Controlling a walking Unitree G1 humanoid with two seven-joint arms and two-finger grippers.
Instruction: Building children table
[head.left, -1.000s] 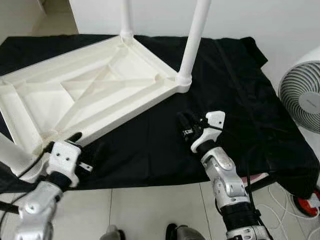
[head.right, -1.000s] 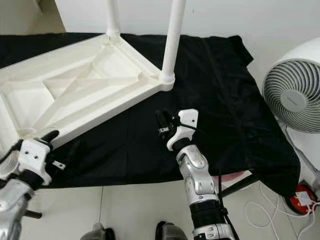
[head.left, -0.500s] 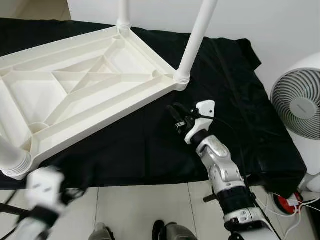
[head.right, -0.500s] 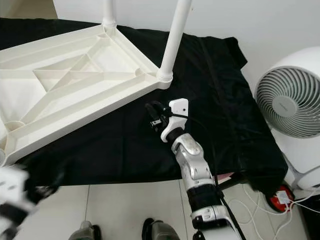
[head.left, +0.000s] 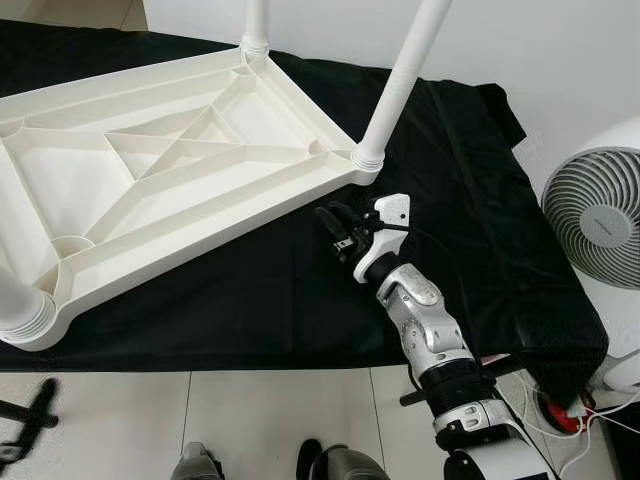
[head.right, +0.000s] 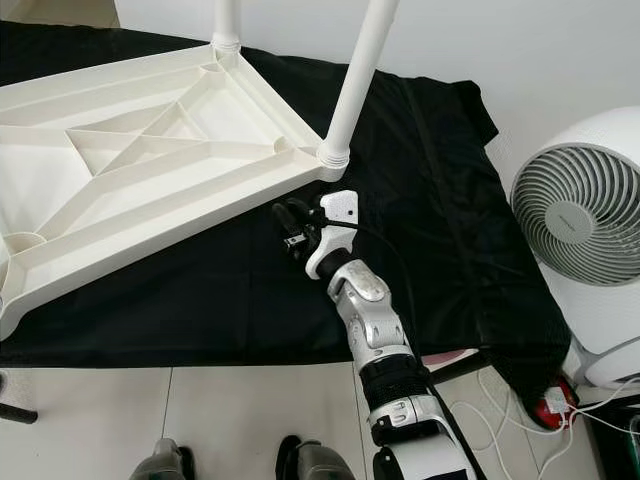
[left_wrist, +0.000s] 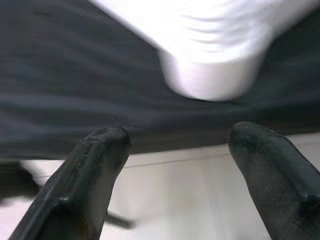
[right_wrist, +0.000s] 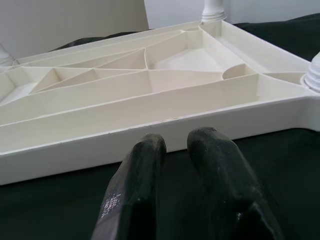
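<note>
Floor: pale glossy tile floor (head.left: 250, 420) runs along the bottom of the head views, with the robot's own grey feet (head.left: 335, 465) at the lower edge.
Left gripper: the left gripper (left_wrist: 175, 170) shows in its wrist view, its two black fingers (left_wrist: 95, 165) spread wide apart with nothing between them; it hangs low over the tiles, below the cloth's edge, and a blurred white rounded table part (left_wrist: 215, 65) sits beyond it.
Right arm: the silver right arm (head.left: 430, 340) rises from the lower right of the frame and reaches up and to the left across the cloth, wrist bent toward the table's edge.
Right gripper: the right gripper (head.left: 335, 232) hovers low over the cloth near the centre of the frame, just beside the tabletop's near rim and close to the corner leg; its fingers (right_wrist: 137, 170) are almost pressed together, with a thin gap, and pinch nothing.
Cloth: a black fabric sheet (head.left: 470, 200) covers the work surface across the middle of the frame.
Table: the white plastic children's table (head.left: 170, 180) lies upside down on the cloth, in the upper left and centre, ribbed underside up.
Legs: one white round plastic leg (head.left: 405, 80) stands upright in the right-hand corner socket; another (head.left: 255, 20) stands at the far corner, top centre; a thick white leg base (head.left: 25, 315) sits at the left edge.
Fan: a white round floor fan (head.left: 600, 215) stands at the right edge, apart from the table.
</note>
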